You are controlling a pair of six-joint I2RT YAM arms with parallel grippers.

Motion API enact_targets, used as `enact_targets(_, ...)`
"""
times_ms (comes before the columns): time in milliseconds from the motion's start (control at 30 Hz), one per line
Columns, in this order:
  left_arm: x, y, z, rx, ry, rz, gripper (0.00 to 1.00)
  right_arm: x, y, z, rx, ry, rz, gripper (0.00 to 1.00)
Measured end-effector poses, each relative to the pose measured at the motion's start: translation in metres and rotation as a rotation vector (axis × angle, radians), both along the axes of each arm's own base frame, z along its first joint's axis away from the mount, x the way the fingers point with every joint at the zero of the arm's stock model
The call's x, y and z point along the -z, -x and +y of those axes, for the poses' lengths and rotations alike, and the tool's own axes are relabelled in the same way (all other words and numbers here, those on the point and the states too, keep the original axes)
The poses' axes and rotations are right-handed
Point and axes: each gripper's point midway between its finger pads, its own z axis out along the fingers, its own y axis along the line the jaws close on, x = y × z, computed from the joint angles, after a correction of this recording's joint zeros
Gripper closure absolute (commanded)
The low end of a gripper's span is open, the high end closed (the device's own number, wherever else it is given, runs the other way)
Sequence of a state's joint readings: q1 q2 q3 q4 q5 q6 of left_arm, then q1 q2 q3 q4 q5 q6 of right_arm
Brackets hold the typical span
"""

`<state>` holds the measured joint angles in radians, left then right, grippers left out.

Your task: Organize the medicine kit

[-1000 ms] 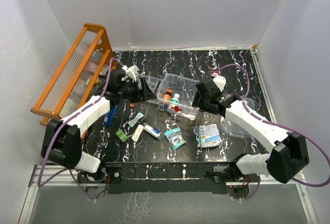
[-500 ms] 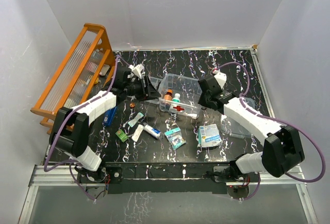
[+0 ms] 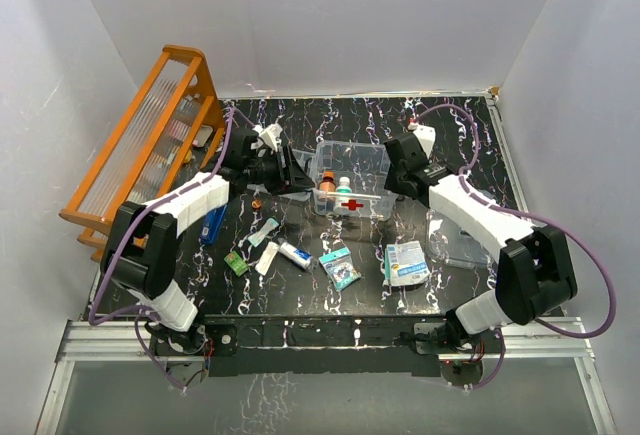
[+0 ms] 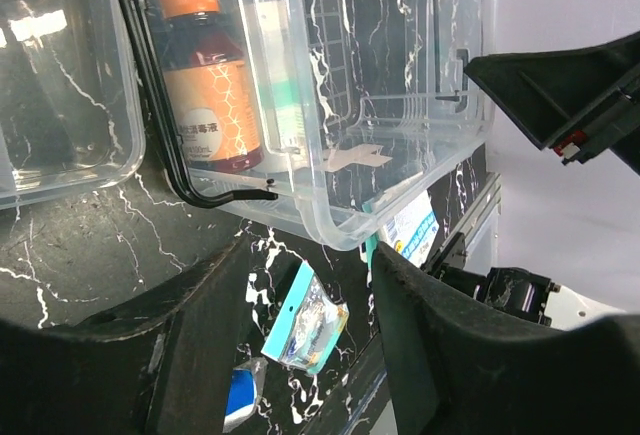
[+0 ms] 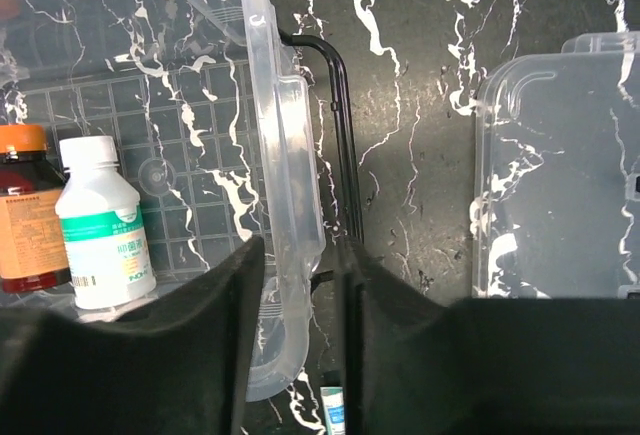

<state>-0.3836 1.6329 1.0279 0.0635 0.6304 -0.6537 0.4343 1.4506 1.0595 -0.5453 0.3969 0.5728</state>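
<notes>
The medicine kit (image 3: 352, 177), a clear box with a red cross (image 3: 350, 206), stands open mid-table. Inside it stand a brown bottle with an orange cap (image 4: 205, 85) and a white bottle with a green label (image 5: 100, 220). My left gripper (image 3: 297, 177) is at the kit's left end, its jaws (image 4: 308, 255) open at the bottom corner of the rim. My right gripper (image 3: 393, 188) is at the right end. Its fingers (image 5: 225, 305) are open around the end wall's rim (image 5: 285, 155) and the black wire handle. The clear lid (image 3: 458, 235) lies flat to the right.
An orange wooden rack (image 3: 150, 145) leans at the back left. Loose items lie in front of the kit: a teal packet (image 3: 340, 267), a blue-white pouch (image 3: 405, 263), a tube (image 3: 290, 253), a small green box (image 3: 236, 263). Another clear container (image 4: 60, 105) sits beside the kit's left end.
Both grippers partly closed at the ends of the kit. The box turned from skewed to square with the table and shifted slightly back.
</notes>
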Motion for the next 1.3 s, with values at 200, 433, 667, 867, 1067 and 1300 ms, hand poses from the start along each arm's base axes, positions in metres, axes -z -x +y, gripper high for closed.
enact_targets(200,0.002,0.000,0.009,-0.014,-0.061,-0.017,0.40,-0.025,0.005,-0.001,-0.006,-0.028,-0.039,0.39)
enact_targets(433,-0.025,0.008,0.029,-0.044,-0.141,-0.120,0.38,-0.075,0.045,-0.019,0.058,-0.113,-0.116,0.43)
enact_targets(667,-0.058,0.020,0.052,-0.098,-0.192,-0.269,0.35,-0.018,0.105,-0.019,0.091,-0.150,0.114,0.50)
enact_targets(867,-0.048,0.023,0.062,-0.125,-0.238,-0.279,0.34,0.025,0.140,0.002,0.054,-0.108,0.262,0.44)
enact_targets(1067,-0.037,0.023,0.070,-0.143,-0.282,-0.272,0.33,0.055,0.165,0.027,-0.009,0.071,0.310,0.45)
enact_targets(1300,-0.034,0.020,0.074,-0.160,-0.306,-0.277,0.32,0.077,0.175,0.013,0.021,0.323,0.320,0.49)
